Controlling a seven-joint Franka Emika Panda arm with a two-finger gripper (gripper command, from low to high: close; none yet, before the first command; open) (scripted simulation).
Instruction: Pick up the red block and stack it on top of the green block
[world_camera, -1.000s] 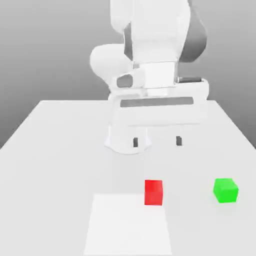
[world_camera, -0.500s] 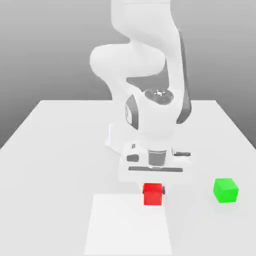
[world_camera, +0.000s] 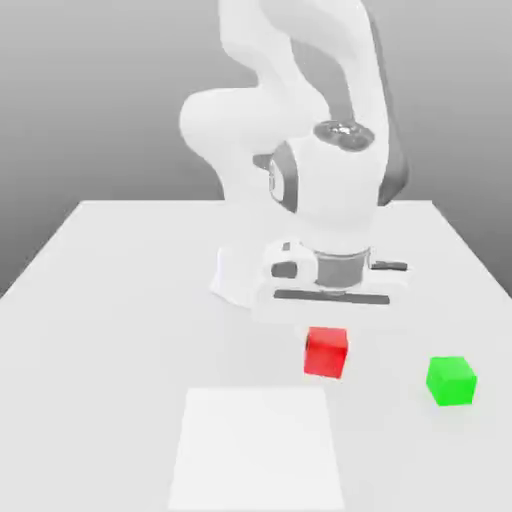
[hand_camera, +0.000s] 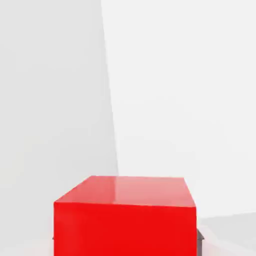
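The red block (world_camera: 326, 352) hangs just under the white hand, clear of the table, and my gripper (world_camera: 326, 340) is shut on it. Most of each finger is hidden by the cube in the exterior view. The hand view is filled low down by the red block (hand_camera: 125, 215), with a dark finger edge (hand_camera: 200, 236) showing at its side. The green block (world_camera: 451, 380) rests on the table toward the exterior view's right, about a cube's width or two from the held cube and lower than it.
A lighter white square patch (world_camera: 255, 460) lies on the grey-white table (world_camera: 110, 300) near the front, to the left of the held cube. The arm's base (world_camera: 245, 280) stands behind the hand.
The hand came down over the red block, closed on it, and has now lifted it up and toward the exterior view's right. The green block has not moved.
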